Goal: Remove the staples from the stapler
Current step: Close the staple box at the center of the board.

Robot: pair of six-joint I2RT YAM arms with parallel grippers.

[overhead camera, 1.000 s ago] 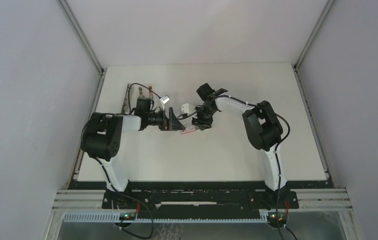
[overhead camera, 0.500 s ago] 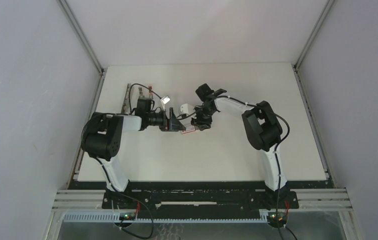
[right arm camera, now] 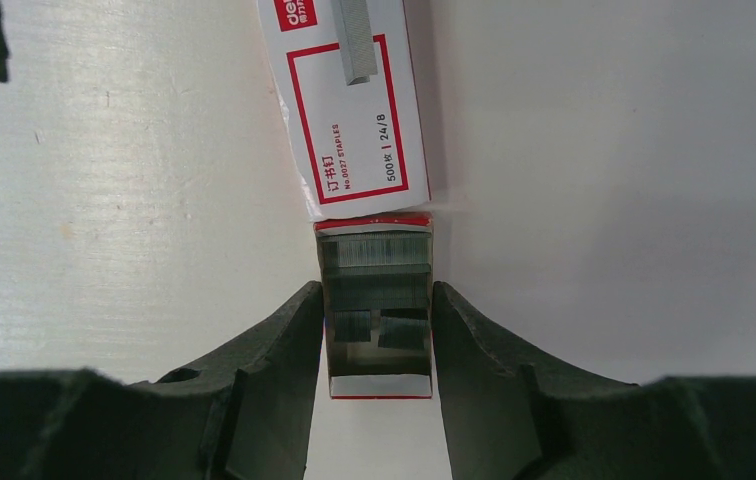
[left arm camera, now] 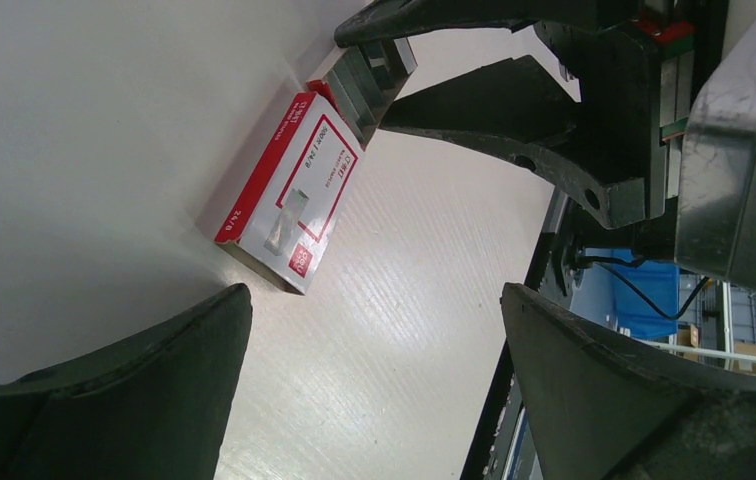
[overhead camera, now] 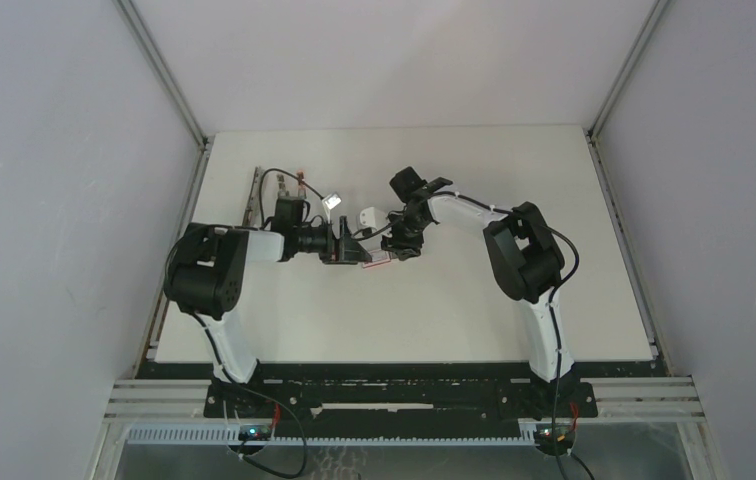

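the right hand (right arm camera: 376, 300) pinches the inner tray (right arm camera: 374, 380) of staples, with one finger pressed on each long side of it. the tray is pulled fully out of its red-and-white sleeve (right arm camera: 354, 130). the grey staples (right arm camera: 372, 250) lie in rows inside the tray, near the mouth of the sleeve. sleeve and tray lie flat on the white surface (right arm camera: 604, 150), about in its middle. the left hand (left arm camera: 374, 300) is spread wide, just left of the sleeve and not touching it
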